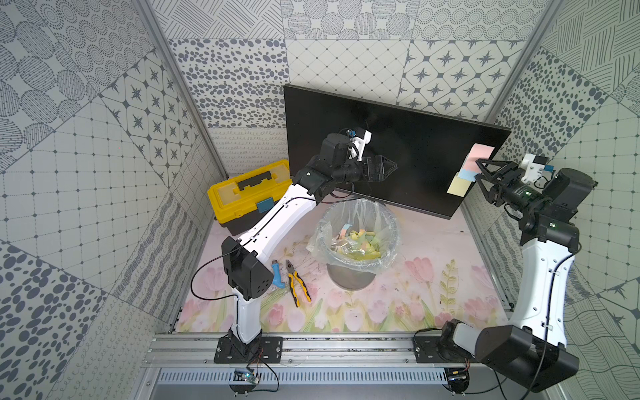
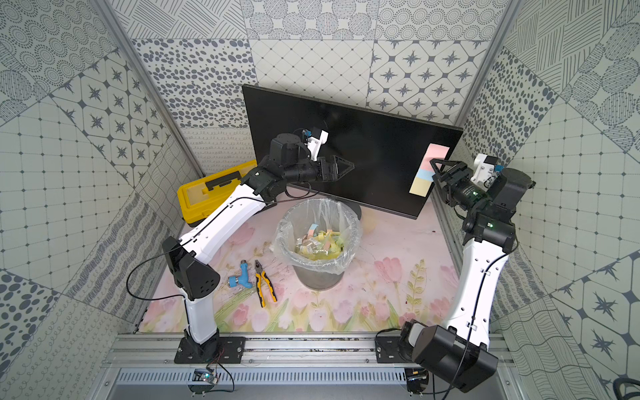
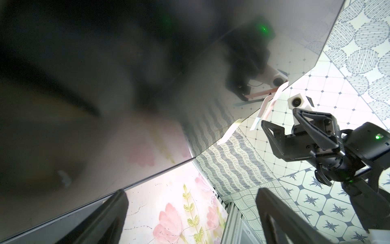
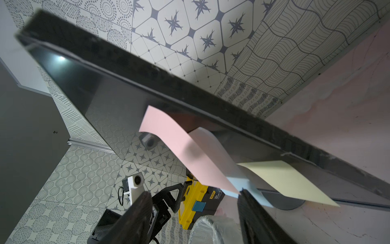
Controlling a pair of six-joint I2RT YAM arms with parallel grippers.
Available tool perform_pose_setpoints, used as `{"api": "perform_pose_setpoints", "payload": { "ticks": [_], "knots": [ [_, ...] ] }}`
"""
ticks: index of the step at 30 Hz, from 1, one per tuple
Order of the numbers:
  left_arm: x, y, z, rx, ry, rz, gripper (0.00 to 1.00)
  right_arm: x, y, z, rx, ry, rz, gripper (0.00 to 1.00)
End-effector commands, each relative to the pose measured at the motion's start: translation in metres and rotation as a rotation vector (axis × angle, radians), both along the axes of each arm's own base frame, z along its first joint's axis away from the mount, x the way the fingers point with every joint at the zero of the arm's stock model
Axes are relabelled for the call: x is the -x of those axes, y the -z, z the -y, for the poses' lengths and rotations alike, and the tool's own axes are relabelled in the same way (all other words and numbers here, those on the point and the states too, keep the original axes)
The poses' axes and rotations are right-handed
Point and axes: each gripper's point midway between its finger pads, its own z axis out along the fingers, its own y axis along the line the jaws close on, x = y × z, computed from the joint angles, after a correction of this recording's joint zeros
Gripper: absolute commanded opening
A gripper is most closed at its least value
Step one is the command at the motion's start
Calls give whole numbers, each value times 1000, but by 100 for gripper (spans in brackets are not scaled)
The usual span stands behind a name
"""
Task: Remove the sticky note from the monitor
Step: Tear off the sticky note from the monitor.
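Right jaws spread, gripping nothing, nosed up to the column of notes at the 3 o'clock edge of the monitor (image 1: pixel 381 138). The pink note (image 1: pixel 482 152) is on top, the blue note (image 1: pixel 465 175) under it and the yellow note (image 1: pixel 458 187) lowest. All three have lower edges curling off the glass. In my right wrist view the pink's free corner sits right at one fingertip (image 4: pixel 250 207), with the other finger wide of it. So pink is my target, I judge, and the catch is not yet made.

To do it well, I slide in until the loose pink flap lies between both pads and pinch pink alone, not the blue beneath. Then I peel down and away along the flap rather than tugging straight out, which could tear the paper or rock the screen. Tips stay off the glass.

Left jaws are wide open and empty before the screen's middle, well apart from the notes, so no obstruction there. The lined bin (image 1: pixel 349 280) stands on the counter (image 1: pixel 433 277) at the monitor's 6 o'clock with crumpled notes inside, a likely drop spot. The toolbox (image 1: pixel 242 194) is at the bin's 10 o'clock. The pliers (image 1: pixel 298 282) and a blue fitting (image 1: pixel 278 277) lie at its 8 o'clock, all off my path. The nearest snag is the blue note overlapped by the pink.
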Motion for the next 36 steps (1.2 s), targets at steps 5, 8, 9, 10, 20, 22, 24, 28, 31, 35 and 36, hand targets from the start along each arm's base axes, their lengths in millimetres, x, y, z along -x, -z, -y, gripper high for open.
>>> {"api": "perform_pose_setpoints", "payload": {
  "ticks": [5, 8, 9, 10, 20, 22, 24, 28, 31, 35, 36],
  "knots": [
    [1, 0, -2, -15, 12, 15, 99, -9, -10, 3, 20, -3, 53, 69],
    [0, -1, -2, -13, 11, 17, 99, -11, -11, 4, 22, -5, 64, 69],
    [0, 0, -2, -14, 10, 16, 99, -12, -13, 4, 23, -7, 69, 69],
    [0, -1, -2, -14, 10, 17, 99, -12, -14, 4, 25, -8, 73, 69],
    [-1, -2, -3, -16, 5, 26, 99, -9, -34, -2, 48, -24, 135, 42],
    [0, -1, -3, -18, 4, 24, 99, -8, -33, -2, 48, -19, 132, 32],
    [-1, -1, -3, -20, 4, 23, 99, -9, -30, -1, 50, -14, 122, 24],
    [0, -1, -5, -25, 3, 22, 99, -9, -26, 0, 49, -4, 108, 1],
    [2, -1, -7, -36, -1, 26, 99, -5, -29, -3, 60, -5, 117, 0],
    [6, -3, -16, -52, -21, 54, 99, 4, -36, -9, 89, -14, 146, 0],
    [6, -2, -19, -59, -30, 56, 99, 6, -39, -11, 97, -19, 155, 0]
  ]
}}
